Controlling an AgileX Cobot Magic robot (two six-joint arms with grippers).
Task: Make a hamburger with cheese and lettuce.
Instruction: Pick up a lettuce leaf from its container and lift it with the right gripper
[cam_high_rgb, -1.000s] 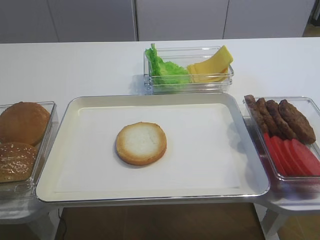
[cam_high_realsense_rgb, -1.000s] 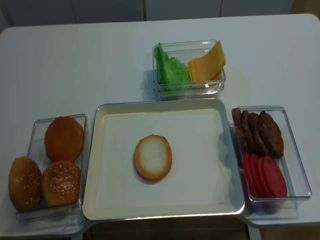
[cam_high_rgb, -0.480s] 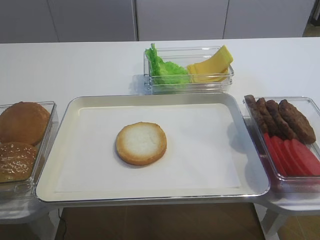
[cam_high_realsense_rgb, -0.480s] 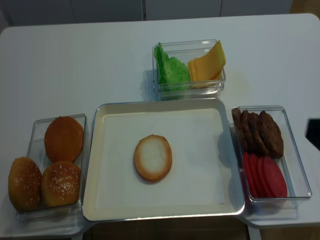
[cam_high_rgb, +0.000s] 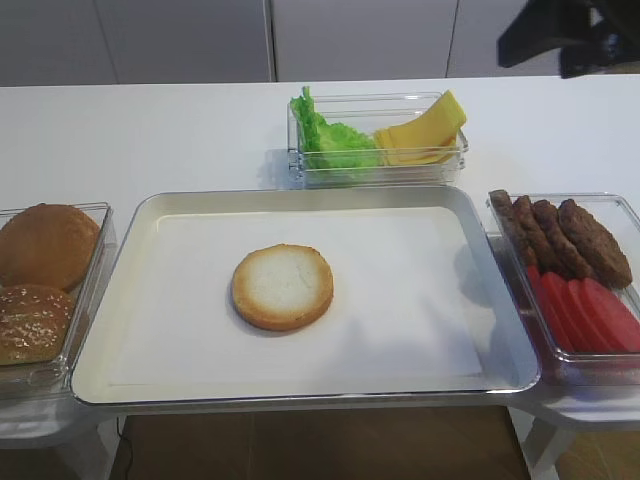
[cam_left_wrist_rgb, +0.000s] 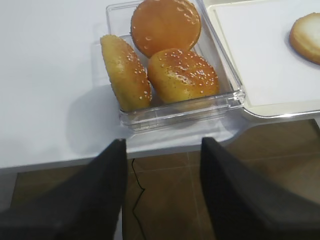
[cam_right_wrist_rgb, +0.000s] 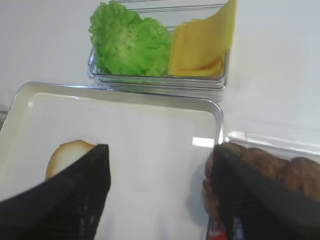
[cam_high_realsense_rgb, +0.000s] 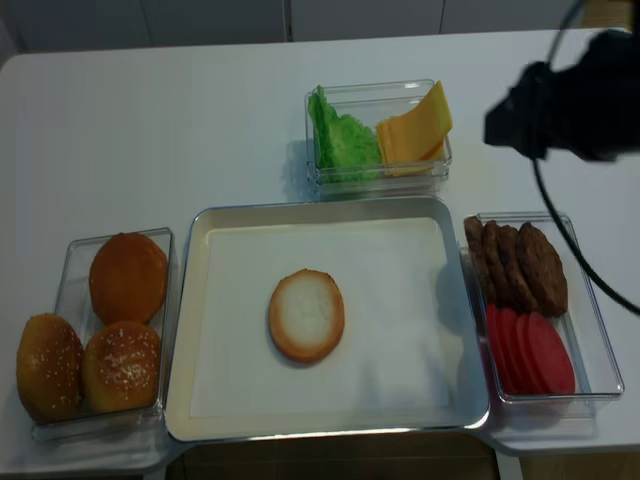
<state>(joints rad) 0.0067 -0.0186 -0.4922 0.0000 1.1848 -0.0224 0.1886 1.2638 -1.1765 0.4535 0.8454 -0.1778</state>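
bare bun half on the tray, right gripper (cam_right_wrist_rgb: 159, 195) wide open and empty off to its right, left gripper (cam_left_wrist_rgb: 160, 192) also open and holding nothing.

the bun half (cam_high_rgb: 283, 286) is seen just left of the right gripper's left finger; the lettuce (cam_right_wrist_rgb: 131, 44) and cheese (cam_right_wrist_rgb: 202, 47) lie ahead of it in one clear box (cam_high_rgb: 378, 165), lettuce to the left. a filling is judged best pinched at a raised edge and lifted clear of the wall. counted: one bun half, three bun tops (cam_left_wrist_rgb: 165, 55), four patties (cam_high_realsense_rgb: 515, 265), about four tomato slices (cam_high_realsense_rgb: 528, 352); cheese slices cannot be counted.

White table (cam_high_rgb: 150, 130) fills view; grey cabinet doors (cam_high_rgb: 180, 40) along 12 o'clock; brown wood floor (cam_left_wrist_rgb: 165, 200) at 6 o'clock.
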